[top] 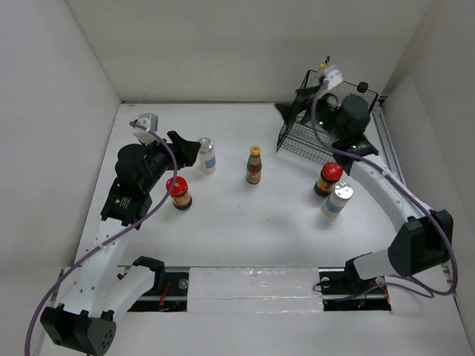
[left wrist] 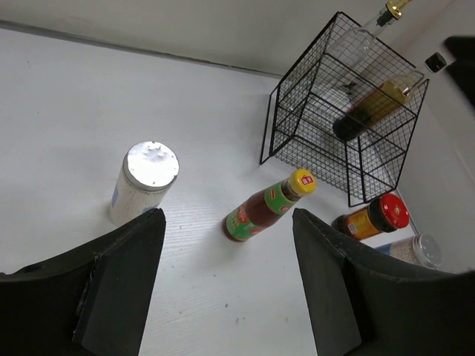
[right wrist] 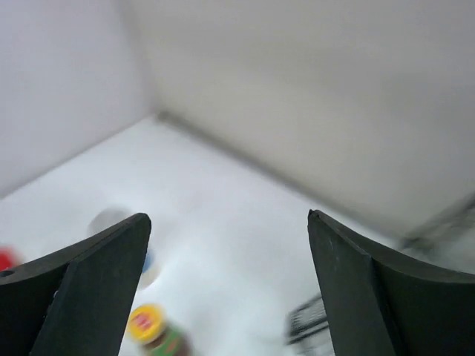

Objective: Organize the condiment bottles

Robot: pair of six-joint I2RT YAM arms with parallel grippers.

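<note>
My left gripper (top: 187,147) is open and empty, raised beside a white silver-lidded shaker (top: 207,156). In the left wrist view it (left wrist: 226,289) points between that shaker (left wrist: 145,182) and the small yellow-capped bottle (left wrist: 267,208). A red-lidded jar (top: 178,193) stands by the left arm. The yellow-capped bottle (top: 254,165) stands mid-table. My right gripper (top: 295,106) is open and empty, raised at the basket's left side. The tall gold-capped bottle (left wrist: 378,22) and the dark black-capped bottle (left wrist: 378,104) lean inside the black wire basket (left wrist: 297,111). A second red-lidded jar (top: 329,178) and shaker (top: 338,199) stand in front of it.
The wire basket (top: 300,137) sits at the back right corner. White walls close the table on the left, back and right. The right wrist view is blurred; it shows my right gripper (right wrist: 230,297), the yellow cap (right wrist: 148,322) and a basket corner (right wrist: 308,319).
</note>
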